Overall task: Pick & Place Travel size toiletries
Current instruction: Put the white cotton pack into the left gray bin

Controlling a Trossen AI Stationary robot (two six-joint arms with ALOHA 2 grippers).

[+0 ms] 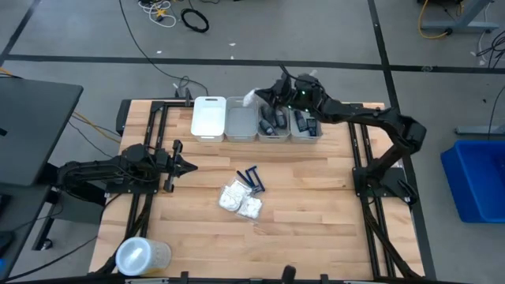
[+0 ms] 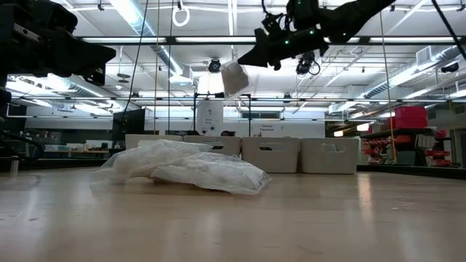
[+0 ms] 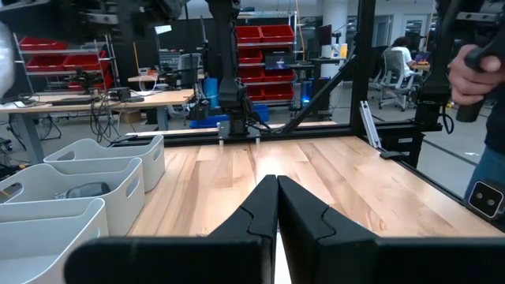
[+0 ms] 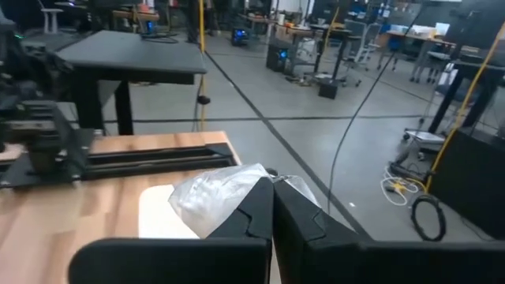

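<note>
A: What is carried by the counter (image 1: 316,237)?

B: A row of four white bins (image 1: 256,120) is set along its far edge. The leftmost is covered by a white lid, the next appears bare inside, and dark oblong containers (image 1: 271,122) are seen in the two on the right. A clear round tub (image 1: 142,256) is placed at the near left corner.

A: And the toiletries not in the bins?

B: Near the middle of the counter, a heap of white crinkly packets (image 1: 241,200) is found, with dark blue razors (image 1: 252,178) lying just beside it on the far side.

A: How is the right gripper (image 1: 259,96) placed?

B: It is held high above the bins, over the second and third of the row. Its jaws are clamped on one white crinkly packet (image 4: 217,197), which is seen hanging in the air in the low view.

A: And the left gripper (image 1: 192,166)?

B: It is kept well above the left part of the counter, pointed toward the middle. Its jaws are pressed together and nothing is held.
</note>
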